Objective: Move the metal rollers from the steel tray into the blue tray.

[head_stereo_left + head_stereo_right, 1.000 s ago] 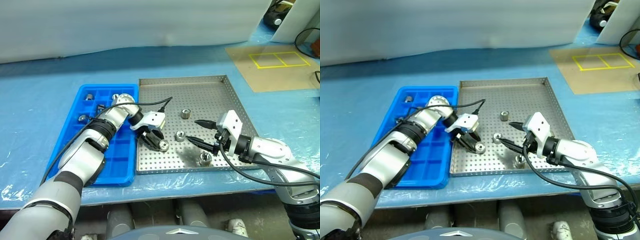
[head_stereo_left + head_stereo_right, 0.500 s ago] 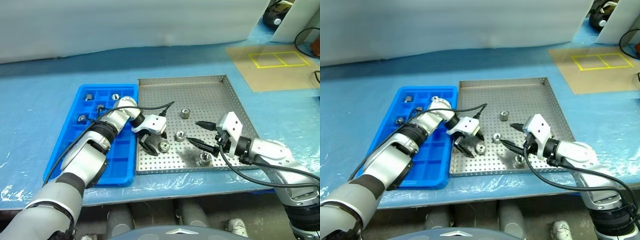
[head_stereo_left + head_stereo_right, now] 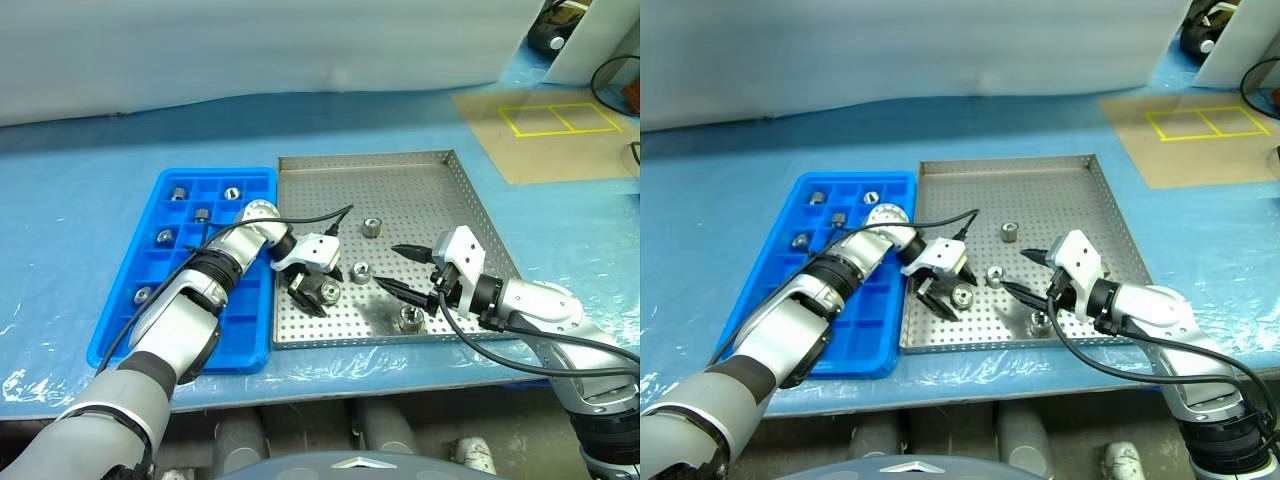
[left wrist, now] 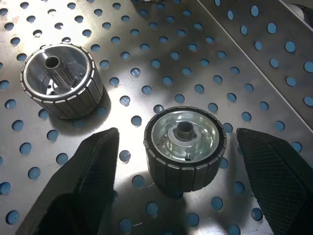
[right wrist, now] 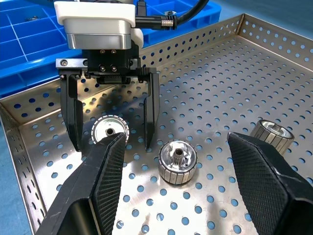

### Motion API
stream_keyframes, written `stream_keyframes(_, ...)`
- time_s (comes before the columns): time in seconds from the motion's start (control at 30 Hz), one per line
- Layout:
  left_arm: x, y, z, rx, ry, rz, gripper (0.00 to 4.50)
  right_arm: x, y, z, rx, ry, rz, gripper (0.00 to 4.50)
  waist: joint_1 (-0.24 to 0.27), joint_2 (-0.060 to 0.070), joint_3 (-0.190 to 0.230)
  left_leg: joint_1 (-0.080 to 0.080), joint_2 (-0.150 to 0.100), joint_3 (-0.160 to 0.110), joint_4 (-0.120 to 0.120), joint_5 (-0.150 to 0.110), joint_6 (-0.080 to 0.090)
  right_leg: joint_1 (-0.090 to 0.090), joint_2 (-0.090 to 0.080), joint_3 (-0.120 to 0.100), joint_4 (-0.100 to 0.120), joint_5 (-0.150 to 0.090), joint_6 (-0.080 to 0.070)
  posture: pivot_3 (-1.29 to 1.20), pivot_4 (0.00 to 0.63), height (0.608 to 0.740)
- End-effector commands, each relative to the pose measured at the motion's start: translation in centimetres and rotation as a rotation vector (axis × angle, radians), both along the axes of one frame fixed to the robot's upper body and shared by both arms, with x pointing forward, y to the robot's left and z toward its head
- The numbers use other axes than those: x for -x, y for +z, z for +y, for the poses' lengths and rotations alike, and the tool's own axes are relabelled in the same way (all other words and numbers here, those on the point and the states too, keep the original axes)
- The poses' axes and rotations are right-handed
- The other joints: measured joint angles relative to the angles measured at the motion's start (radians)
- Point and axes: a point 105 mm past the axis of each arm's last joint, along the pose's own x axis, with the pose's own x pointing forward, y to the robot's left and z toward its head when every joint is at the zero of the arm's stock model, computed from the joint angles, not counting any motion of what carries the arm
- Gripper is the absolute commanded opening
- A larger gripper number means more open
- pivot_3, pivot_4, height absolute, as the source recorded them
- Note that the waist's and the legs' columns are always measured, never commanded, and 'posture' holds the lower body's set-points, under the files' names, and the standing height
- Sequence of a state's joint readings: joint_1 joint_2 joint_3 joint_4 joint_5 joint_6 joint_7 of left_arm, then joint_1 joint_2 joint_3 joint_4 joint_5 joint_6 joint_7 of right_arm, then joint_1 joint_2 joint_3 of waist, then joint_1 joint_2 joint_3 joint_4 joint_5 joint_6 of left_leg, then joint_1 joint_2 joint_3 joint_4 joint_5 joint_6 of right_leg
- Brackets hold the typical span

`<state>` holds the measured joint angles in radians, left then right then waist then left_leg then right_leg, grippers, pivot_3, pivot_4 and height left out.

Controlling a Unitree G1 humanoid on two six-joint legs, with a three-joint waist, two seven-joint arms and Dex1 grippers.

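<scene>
The left gripper (image 3: 318,293) is spread wide over the steel tray (image 3: 420,180), one of the metal rollers (image 4: 184,142) standing between its fingers (image 4: 90,169) with a gap on each side. A second roller (image 3: 361,271) lies just beyond it. The right gripper (image 3: 402,270) is also parted and holds nothing; a roller (image 3: 408,318) sits just below its lower finger. No writing can be read. The left forearm is laid across the blue tray (image 3: 150,300), where several rollers rest in compartments.
</scene>
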<state>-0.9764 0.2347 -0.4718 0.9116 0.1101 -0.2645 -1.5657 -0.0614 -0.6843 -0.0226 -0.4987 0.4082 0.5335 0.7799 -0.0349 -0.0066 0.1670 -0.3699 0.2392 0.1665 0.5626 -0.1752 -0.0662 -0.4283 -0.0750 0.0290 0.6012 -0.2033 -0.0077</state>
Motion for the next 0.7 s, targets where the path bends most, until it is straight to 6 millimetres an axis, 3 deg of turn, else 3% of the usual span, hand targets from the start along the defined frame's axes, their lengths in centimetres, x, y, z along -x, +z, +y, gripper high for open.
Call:
stream_keyframes(0.03,-0.2,0.4,0.3,0.015,0.016,-0.003,3.70,0.1,1.2,0.3,0.002,0.016,-0.057,3.38,0.000,0.000,0.000,0.000,0.000,0.000,0.000,0.000,0.000,0.000,0.000,0.000,0.000,0.000,0.000,-0.42,0.150,0.740)
stream_keyframes(0.13,-0.3,0.5,0.3,0.010,0.013,-0.007,2.90,0.0,1.3,0.4,0.001,0.020,-0.059,3.38,0.000,0.000,0.000,0.000,0.000,0.000,0.000,0.000,0.000,0.000,0.000,0.000,0.000,0.000,0.000,-0.41,0.150,0.740)
stream_keyframes(0.33,-0.1,1.3,-0.3,0.061,0.018,0.017,2.90,-0.2,1.2,0.5,0.002,0.025,-0.063,3.38,0.002,0.000,0.000,-0.002,0.000,0.000,0.000,0.000,0.000,-0.002,0.000,0.000,0.000,0.000,0.000,-0.40,0.150,0.740)
stream_keyframes(0.5,-0.5,1.8,-0.2,0.081,0.059,0.035,1.80,-0.3,1.2,0.6,0.003,0.030,-0.063,3.38,0.006,0.000,0.000,-0.002,0.000,0.000,0.000,0.000,0.000,-0.002,0.000,0.000,0.000,0.000,0.000,-0.40,0.150,0.740)
stream_keyframes(0.7,-1.0,1.5,0.1,0.078,0.096,0.021,1.80,-0.5,1.3,0.6,0.005,0.037,-0.066,3.38,0.008,0.000,0.000,-0.002,0.000,0.000,0.000,0.000,0.000,-0.002,0.000,0.000,0.000,0.000,0.000,-0.39,0.150,0.740)
